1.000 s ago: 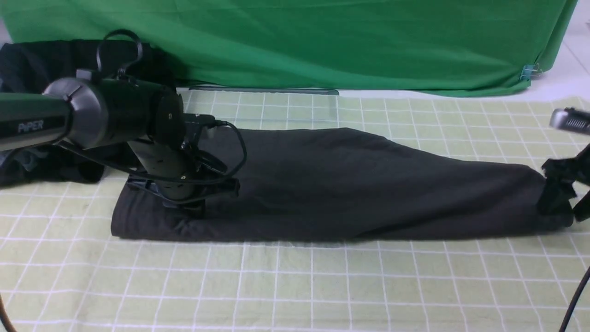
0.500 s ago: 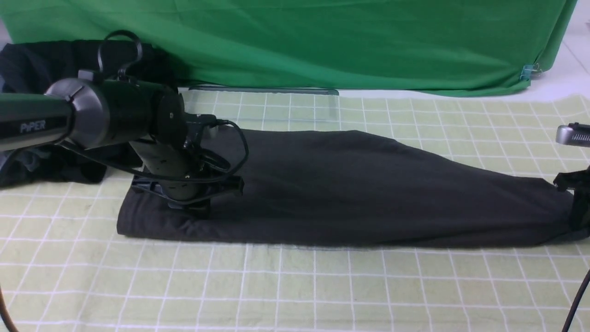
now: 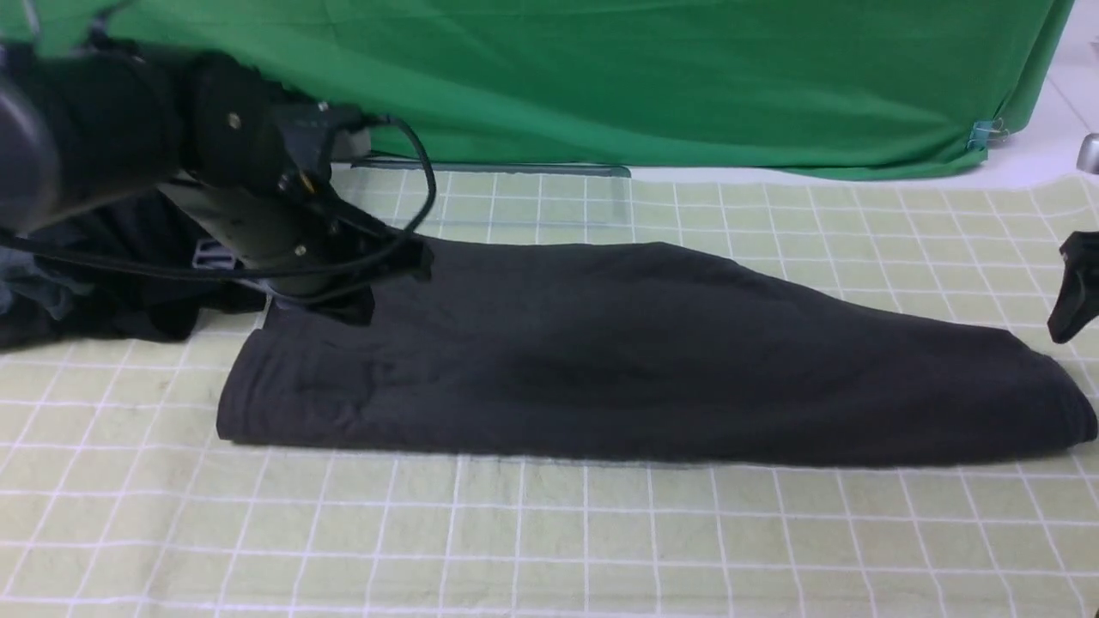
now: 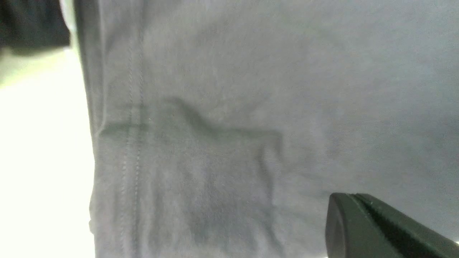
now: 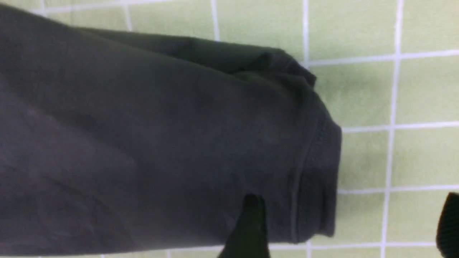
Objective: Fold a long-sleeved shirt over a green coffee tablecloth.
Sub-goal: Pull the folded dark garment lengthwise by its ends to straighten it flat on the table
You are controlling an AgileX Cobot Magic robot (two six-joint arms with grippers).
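On tablecloth [image 3: 549, 532], folded shirt [image 3: 618, 343]; hem stitching [image 4: 131, 143] wrist-only.

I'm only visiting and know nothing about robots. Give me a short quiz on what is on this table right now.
1. True or false: the right gripper is clamped on the long-sleeved shirt.
2. The shirt lies on: A) a bare wooden top; B) the green coffee tablecloth with its white grid; C) a blue towel.
3. Fill in: in the front view, the left gripper hangs above the shirt's ____ end.
Key: 1 false, its fingers stand apart and are raised clear of the shirt. 2 B. 3 left.
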